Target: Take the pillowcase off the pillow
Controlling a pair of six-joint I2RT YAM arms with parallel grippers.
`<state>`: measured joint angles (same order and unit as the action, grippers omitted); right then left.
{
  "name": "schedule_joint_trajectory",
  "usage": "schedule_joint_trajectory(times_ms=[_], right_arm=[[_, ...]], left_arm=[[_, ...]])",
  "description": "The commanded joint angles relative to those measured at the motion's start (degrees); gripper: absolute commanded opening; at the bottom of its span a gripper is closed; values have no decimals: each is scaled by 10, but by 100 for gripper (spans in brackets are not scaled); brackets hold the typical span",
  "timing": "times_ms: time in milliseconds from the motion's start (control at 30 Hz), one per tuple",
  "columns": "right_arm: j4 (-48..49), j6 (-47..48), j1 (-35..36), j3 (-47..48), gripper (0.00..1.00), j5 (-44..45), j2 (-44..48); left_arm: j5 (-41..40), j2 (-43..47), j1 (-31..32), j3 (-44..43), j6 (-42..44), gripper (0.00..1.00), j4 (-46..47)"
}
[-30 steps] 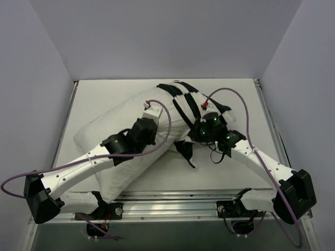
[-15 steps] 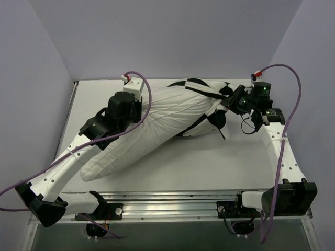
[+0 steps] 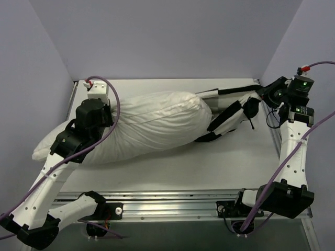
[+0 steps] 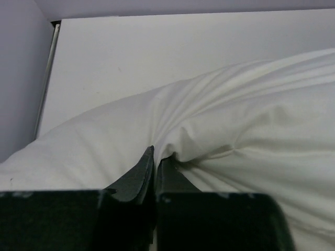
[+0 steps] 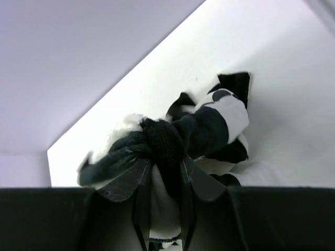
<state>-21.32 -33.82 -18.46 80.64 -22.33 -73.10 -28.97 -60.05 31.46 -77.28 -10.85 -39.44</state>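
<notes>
The plain white pillow [image 3: 152,123] lies lengthwise across the table, from the left edge to the middle. My left gripper [image 3: 100,111] sits on its left part, shut on a pinch of the white pillow fabric [image 4: 220,130], with the fingertips [image 4: 149,157] pressed together. The black and white checkered pillowcase [image 3: 230,111] is stretched off the pillow's right end towards the back right corner. My right gripper [image 3: 263,98] is shut on a bunched wad of it [image 5: 209,125]. Whether the pillow's right tip is still inside the pillowcase cannot be told.
Lilac walls close in the white table [image 3: 172,167] on the left, back and right. A metal rail [image 3: 172,198] with the arm bases runs along the front edge. Purple cables [image 3: 112,99] loop from both wrists.
The arms have pulled apart. The left one dragged the pillow to the left; the right one hauled the pillowcase to the back right corner. Far more bare white pillow shows.
</notes>
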Motion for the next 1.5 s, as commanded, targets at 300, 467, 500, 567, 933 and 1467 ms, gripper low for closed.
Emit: schedule_joint_trajectory(times_ms=[300, 467, 500, 567, 933, 1467], right_arm=[[16, 52, -21, 178, 0, 84, -13], [42, 35, -21, 259, 0, 35, -73], [57, 22, -19, 291, 0, 15, -102], [96, 11, -13, 324, 0, -38, -138], [347, -92, 31, 440, 0, -180, -222], [212, 4, 98, -144, 45, -182, 107]], left_arm=[[-131, -15, -46, -106, 21, 2, -13], [-131, -97, -55, -169, 48, 2, 11], [-130, -110, -60, -189, 51, 2, 23], [-129, -154, -67, -209, 62, 2, 38], [-112, -221, -97, -287, 86, 2, 99], [-22, 70, -86, -25, -41, 96, -43]])
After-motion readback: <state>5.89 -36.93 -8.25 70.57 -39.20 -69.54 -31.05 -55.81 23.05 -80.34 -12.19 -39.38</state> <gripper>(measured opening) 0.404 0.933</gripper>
